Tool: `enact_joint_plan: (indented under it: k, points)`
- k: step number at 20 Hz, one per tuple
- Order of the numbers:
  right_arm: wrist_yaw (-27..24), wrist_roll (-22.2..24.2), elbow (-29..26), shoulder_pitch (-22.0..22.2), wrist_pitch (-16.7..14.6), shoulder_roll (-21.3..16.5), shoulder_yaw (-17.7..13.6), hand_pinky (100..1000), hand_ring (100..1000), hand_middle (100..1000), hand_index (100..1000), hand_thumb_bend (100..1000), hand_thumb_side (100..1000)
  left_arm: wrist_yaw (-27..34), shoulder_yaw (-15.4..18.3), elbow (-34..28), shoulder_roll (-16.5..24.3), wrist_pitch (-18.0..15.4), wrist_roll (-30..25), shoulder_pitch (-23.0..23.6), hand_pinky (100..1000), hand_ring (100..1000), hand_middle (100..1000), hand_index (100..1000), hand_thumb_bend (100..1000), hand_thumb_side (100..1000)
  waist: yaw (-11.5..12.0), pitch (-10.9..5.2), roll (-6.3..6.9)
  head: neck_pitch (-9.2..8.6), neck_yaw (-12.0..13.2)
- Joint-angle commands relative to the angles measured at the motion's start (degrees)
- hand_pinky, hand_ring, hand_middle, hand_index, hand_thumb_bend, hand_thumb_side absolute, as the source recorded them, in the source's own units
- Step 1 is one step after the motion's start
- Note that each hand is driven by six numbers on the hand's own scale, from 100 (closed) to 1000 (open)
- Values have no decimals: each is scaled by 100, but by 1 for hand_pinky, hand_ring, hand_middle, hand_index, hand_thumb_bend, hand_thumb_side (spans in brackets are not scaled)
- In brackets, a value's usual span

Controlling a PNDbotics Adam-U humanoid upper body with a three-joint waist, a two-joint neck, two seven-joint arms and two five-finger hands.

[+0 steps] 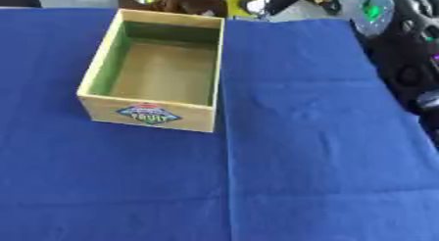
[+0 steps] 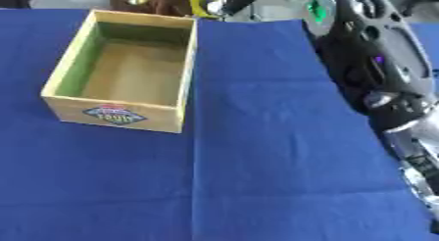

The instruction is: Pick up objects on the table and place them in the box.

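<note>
An open wooden box (image 1: 151,112) with a colourful label on its front wall stands on the blue cloth, at the far left. I can see nothing inside it, and no loose objects lie on the cloth. My right arm (image 2: 377,63), black with silver joints, runs down the right edge. My right hand (image 2: 418,166) shows only as blurred silver and black parts at the top edge, just beyond the box. My left hand is out of sight.
Blue cloth (image 1: 300,137) covers the whole table, with a crease running down from the box's right corner. My right hand holds a yellow object (image 2: 206,1) up at the far edge; other clutter sits beyond.
</note>
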Motion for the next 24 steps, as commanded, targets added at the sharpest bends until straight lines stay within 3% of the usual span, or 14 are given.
enact_joint_plan:
  k: [1,11,18,21,24]
  points:
    - [156,-111,35,-221,9,17,-75,680,722,357,408,100,624,19,-29,-99,107,-34,-20,-109,480,579,645,766,100,1000,89,-64,3,-96,-97]
    - [710,-307,496,-229,-23,304,-144,675,715,358,403,100,620,73,-65,-99,45,-108,-64,-320,481,579,646,766,100,1000,552,182,-43,-288,-397]
    - [1025,-365,760,-170,-72,425,-162,670,709,364,419,100,613,98,-80,-99,26,-136,-89,-389,481,578,645,765,100,1000,703,285,-55,-347,-510]
    - [1117,-344,831,-133,-149,464,-146,680,736,417,472,100,595,107,-85,-99,17,-141,-97,-408,481,578,645,765,100,1000,719,318,-56,-369,-533]
    - [1099,-317,802,-107,-248,482,-118,699,781,537,593,100,574,113,-82,-99,2,-133,-96,-415,481,578,645,765,100,1000,705,334,-62,-366,-539]
